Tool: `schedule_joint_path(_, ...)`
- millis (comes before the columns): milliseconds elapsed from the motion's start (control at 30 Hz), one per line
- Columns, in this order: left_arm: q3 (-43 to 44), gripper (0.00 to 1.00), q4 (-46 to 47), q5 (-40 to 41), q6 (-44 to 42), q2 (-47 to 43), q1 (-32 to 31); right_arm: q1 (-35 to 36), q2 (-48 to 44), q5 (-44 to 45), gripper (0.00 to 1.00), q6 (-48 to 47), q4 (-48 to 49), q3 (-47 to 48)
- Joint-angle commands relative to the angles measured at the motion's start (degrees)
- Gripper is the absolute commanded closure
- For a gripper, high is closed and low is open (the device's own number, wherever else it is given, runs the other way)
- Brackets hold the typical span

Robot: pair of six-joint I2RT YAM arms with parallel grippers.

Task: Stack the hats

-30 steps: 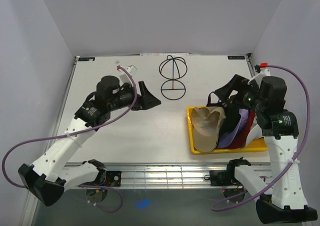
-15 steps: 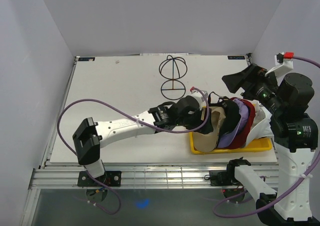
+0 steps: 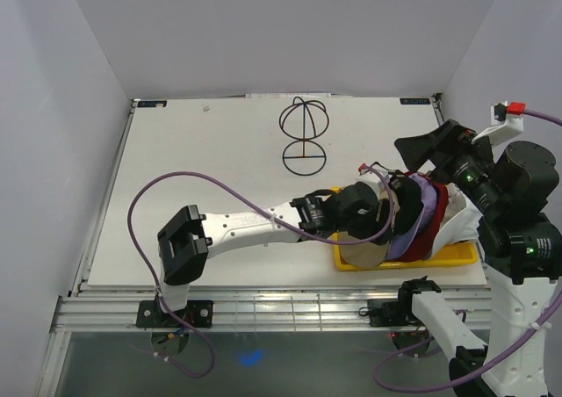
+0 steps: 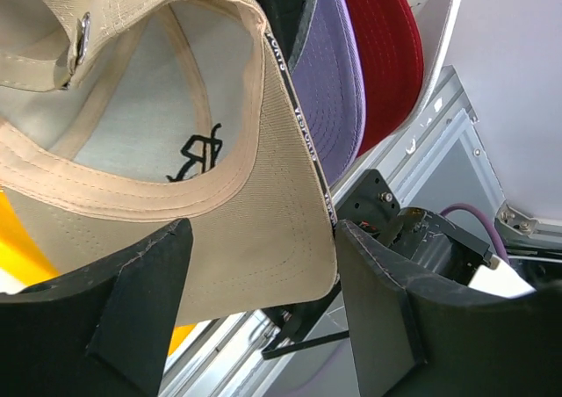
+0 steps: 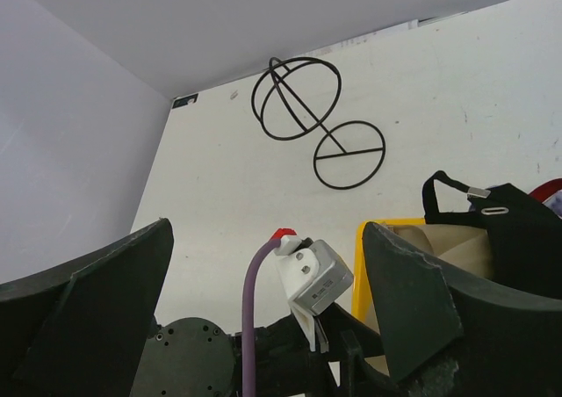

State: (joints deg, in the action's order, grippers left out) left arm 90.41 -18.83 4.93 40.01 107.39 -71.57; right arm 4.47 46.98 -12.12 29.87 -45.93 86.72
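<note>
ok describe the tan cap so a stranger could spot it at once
Look at the yellow tray on the table's near right side, where caps stand on edge in a row. The tan cap is at the row's left end, beside the black cap. It is the only beige one; the others are black, lavender, red and white.

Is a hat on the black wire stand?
No, the black wire head-shaped stand is bare; the fabric caps sit in the yellow plastic tray.

The tan cloth baseball cap (image 4: 263, 239) is matt woven fabric with stitched seams. The yellow plastic tray (image 3: 443, 259) looks smooth and glossy. The black head-shaped wire stand (image 3: 303, 142) is thin metal, and the white table (image 3: 202, 169) is matt.
</note>
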Motion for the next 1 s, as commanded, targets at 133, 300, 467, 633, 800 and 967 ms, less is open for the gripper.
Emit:
schedule_joint_path(133,0.91,0.25,1.24,3.25,0.07,-1.22,-1.82,-0.25,-1.1,-0.62,0.06,0.02,0.93,-2.08)
schedule_joint_path(300,-0.94,0.21,4.15,3.86,-0.63,-3.42,-2.52,-0.25,-1.1,-0.71,0.06,-0.16,0.93,-2.61)
schedule_joint_path(467,-0.76,0.21,3.36,4.21,-0.99,-2.72,-2.52,-0.25,-1.28,-0.8,0.06,-0.16,1.11,-3.04)
schedule_joint_path(633,1.87,0.24,-0.24,6.58,-0.02,-0.09,-2.61,-0.25,-1.45,-1.06,0.06,-0.07,1.46,-3.92)
schedule_joint_path(800,3.46,0.29,-2.0,7.73,-0.55,1.68,-2.61,-0.25,-1.45,-1.06,0.06,-0.07,1.46,-3.92)
schedule_joint_path(967,4.6,0.4,-4.1,10.27,-0.72,1.51,-2.7,-0.34,-1.54,-1.06,0.06,-0.16,1.46,-4.36)
